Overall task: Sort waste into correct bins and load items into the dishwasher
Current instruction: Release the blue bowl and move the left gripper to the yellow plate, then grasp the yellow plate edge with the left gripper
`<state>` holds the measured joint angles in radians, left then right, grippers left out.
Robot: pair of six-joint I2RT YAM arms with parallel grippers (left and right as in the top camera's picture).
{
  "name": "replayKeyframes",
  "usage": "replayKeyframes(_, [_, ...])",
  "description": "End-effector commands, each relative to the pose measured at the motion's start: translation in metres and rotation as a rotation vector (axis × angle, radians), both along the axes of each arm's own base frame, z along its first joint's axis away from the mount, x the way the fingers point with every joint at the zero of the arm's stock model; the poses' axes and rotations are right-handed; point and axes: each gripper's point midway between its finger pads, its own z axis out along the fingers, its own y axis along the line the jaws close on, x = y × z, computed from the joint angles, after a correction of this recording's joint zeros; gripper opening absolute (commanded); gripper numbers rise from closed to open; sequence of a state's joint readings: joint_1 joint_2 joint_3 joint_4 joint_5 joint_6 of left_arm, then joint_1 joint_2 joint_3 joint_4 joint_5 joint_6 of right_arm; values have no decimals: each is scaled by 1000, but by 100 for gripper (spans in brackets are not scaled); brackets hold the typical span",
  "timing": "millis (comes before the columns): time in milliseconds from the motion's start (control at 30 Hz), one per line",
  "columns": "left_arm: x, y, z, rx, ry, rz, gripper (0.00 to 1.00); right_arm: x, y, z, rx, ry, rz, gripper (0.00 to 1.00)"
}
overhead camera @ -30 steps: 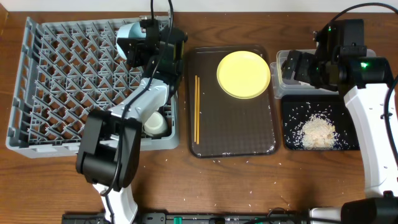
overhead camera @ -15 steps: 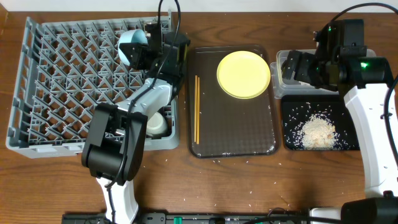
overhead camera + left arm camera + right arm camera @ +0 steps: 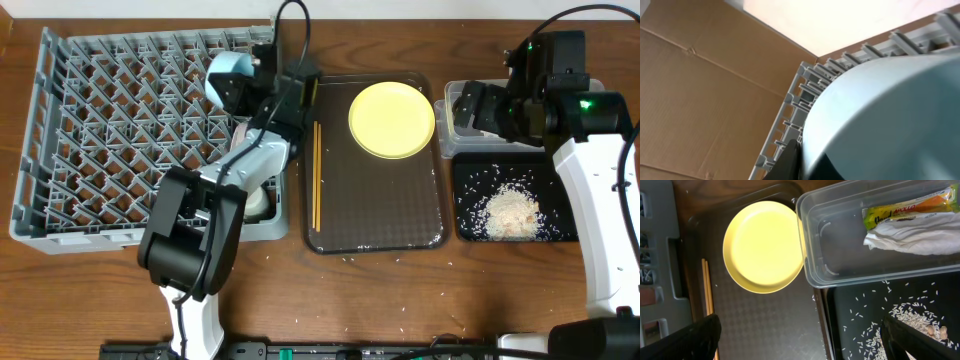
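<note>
Waste: wrapper and napkin lie together in the clear tub. Rice is heaped in the black tray, with loose grains round the heap.
Strays: a few grains on the desk, in front of the brown tray.
Waste verdict: looks sorted, bar those strays.
Rack: one white dish at its near right corner, half hidden under the left arm. Cup or bowl, cannot tell. A second white piece is partly in sight beside the left end effector.
Blue bowl: in the air and tilted on edge above the far right part of the rack. Not yet set among the pegs.
Left end effector: closed on the blue bowl's rim. Its wrist camera shows the bowl filling the view, one dark finger against its edge.
Right end effector: fingers spread wide with nothing between them. It hovers over the tub's left end, near the plate.
Plate: flat on the brown tray at the far right, just beside the tub, untouched.
Chopsticks: side by side along the brown tray's left edge, untouched.
Step in hand: by my reckoning, placing the blue bowl in the rack.
Left to do: seat the bowl, then load plate and chopsticks.
Progress: past halfway, I judge.
</note>
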<state>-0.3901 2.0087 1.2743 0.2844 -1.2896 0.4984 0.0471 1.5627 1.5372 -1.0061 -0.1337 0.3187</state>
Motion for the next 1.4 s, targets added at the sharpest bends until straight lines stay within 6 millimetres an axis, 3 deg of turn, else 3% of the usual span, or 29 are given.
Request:
replayKeyframes(0, [-4,-8,-9,20,22,-3,17,0,-1,-4,-8,9,1,99])
replayKeyframes(67, [-4,-11,-9,19,22,-10,32,0,-1,-4,-8,9,1,99])
replayKeyframes(233, [-5,-18,-9,20,22,-25,43,0,-1,-4,-8,9,2,99])
replayKeyframes(567, [-7,-44,-10,17,26,-85,48,0,-1,-4,-8,9,1,99])
replayKeyframes(900, [-8,-58,-46,-117,84,-178,54,0,-1,-4,-8,9,1,99])
replayKeyframes(1033, [-4,-65,-51,-171,89,-224,58,0,-1,-4,-8,9,1,99])
replayKeyframes(1200, [1,-74,-42,-263,43,-272,63,0,-1,-4,-8,9,2,99])
replayKeyframes(1367, [2,-91,-16,-419,-12,-371,70,0,-1,-4,-8,9,1,99])
